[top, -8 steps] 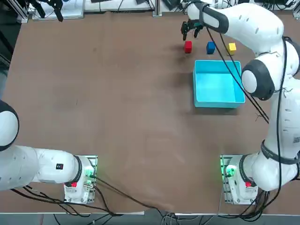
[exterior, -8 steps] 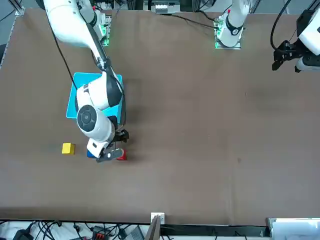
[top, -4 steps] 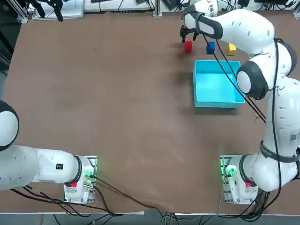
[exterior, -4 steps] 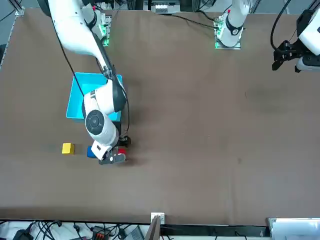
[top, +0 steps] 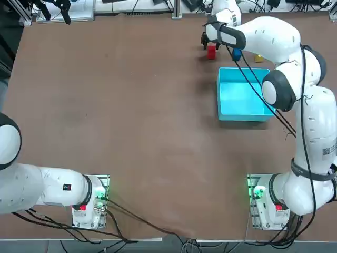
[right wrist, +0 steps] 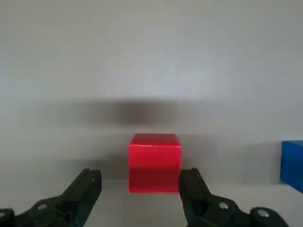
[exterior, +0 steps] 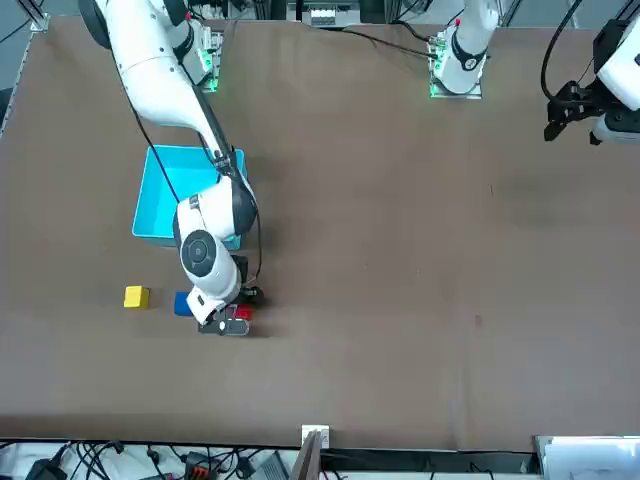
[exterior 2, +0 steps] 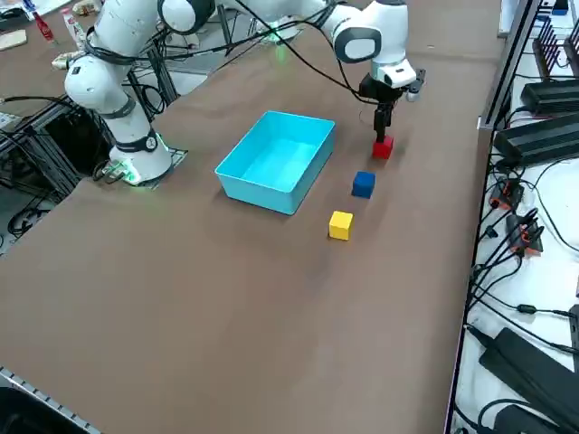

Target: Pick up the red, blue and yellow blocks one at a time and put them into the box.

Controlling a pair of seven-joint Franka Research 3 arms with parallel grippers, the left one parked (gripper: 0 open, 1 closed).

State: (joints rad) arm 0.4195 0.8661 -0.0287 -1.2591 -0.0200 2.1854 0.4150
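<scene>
Two open jaws point(right wrist: 140, 182) hover, some way above the brown tabletop point(exterior 2: 226, 307), over the red block point(right wrist: 155, 163).

Glossy, smooth red block point(right wrist: 155, 163) — matt brown tabletop point(exterior 2: 226, 325) — smooth, plastic-looking cyan box point(exterior 2: 276, 161)

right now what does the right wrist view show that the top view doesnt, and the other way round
Only the right wrist view shows the right gripper's open fingers plainly, with a gap between one of them and the red block; the other appears right at the block's edge.

Only the top view shows the box, the yellow block, partly hidden by the arm, and the parked left arm.

Both show the red block and the blue block, on the table and apart.
</scene>
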